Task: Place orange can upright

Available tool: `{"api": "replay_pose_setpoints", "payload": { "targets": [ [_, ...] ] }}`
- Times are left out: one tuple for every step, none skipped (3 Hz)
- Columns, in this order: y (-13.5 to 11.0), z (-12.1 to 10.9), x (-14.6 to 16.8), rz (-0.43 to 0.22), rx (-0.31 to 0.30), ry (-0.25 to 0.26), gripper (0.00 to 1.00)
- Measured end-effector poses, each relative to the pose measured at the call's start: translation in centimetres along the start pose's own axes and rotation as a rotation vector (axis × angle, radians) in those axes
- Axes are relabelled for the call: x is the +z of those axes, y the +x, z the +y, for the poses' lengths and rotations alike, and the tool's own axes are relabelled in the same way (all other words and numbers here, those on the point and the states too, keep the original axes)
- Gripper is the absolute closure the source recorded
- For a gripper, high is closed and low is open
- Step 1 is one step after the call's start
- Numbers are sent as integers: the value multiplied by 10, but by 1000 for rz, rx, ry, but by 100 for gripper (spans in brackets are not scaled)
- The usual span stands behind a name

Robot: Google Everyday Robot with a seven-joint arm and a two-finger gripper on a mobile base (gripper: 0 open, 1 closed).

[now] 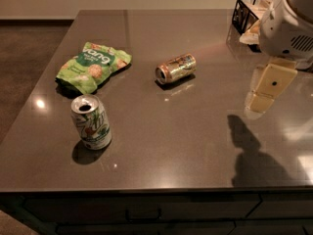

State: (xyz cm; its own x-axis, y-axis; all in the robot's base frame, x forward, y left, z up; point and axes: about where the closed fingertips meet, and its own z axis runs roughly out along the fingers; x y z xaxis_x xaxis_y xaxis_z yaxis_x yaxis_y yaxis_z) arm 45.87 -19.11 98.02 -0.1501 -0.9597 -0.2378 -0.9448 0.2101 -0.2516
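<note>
Dark grey glossy stone tabletop [171, 146]. Crinkled green plastic snack bag [93, 65] lies flat, left-rear. White and green aluminium drink can [91, 122] stands upright near the front-left, tab opening on top, in front of the bag. Black wire basket [250, 11] at the far right corner, pale paper items inside. Dark cabinet drawer [142, 210] with a handle under the front edge. Brown floor [24, 58] on the left. Claw [259, 104] hangs over the tabletop's right side.
</note>
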Motion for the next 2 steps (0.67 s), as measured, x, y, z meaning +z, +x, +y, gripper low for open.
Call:
{"api": "replay_pose_setpoints", "payload": {
  "targets": [
    [-38,-23,19,-65,-93,-26,0],
    [-70,-48,41,-109,-192,-43,0]
  ]
}}
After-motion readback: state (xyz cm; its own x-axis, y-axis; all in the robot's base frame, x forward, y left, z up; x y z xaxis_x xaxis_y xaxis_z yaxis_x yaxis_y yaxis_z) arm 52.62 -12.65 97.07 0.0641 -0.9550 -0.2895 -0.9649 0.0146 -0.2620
